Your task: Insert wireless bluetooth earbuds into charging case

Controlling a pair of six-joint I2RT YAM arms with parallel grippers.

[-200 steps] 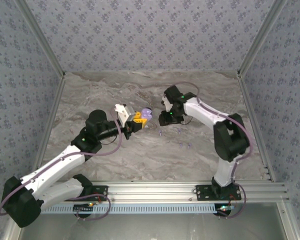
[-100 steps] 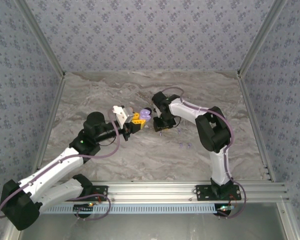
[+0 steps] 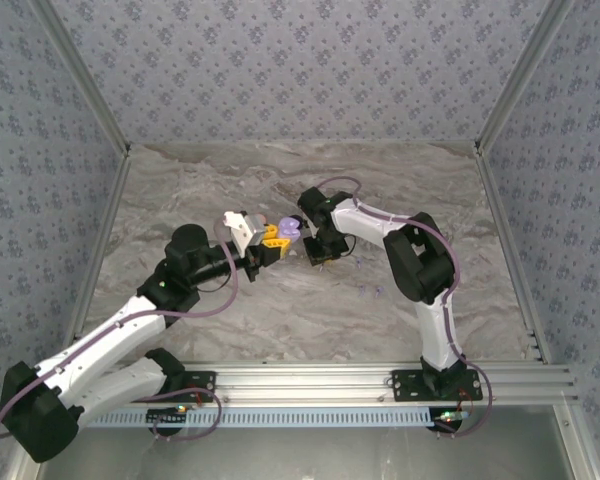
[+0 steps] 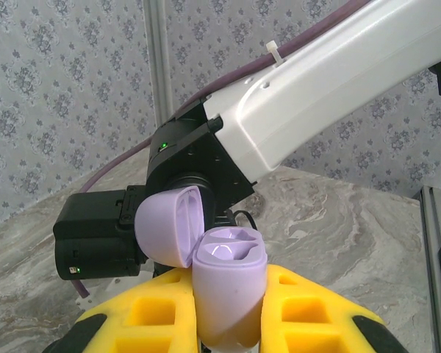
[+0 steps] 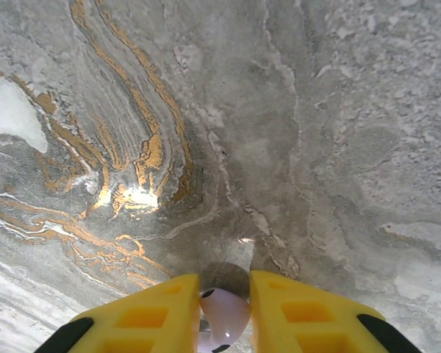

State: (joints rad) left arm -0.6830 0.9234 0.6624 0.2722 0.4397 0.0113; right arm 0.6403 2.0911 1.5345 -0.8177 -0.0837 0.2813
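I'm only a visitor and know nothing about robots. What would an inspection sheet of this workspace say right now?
Surface: marble-patterned table, dry and flat.
Job's things: lavender charging case, lid open, wells apparently empty; pale earbud; loose earbuds lying on the table near the right arm.
Clutter: nothing seen.
Grippers: left gripper shut on the case, holding it upright; right gripper just closing on the pale earbud, down at the table top.
Cables: purple cables running along the arms, not snagged.
Surroundings: wallpapered walls on three sides; metal rail at the near edge.
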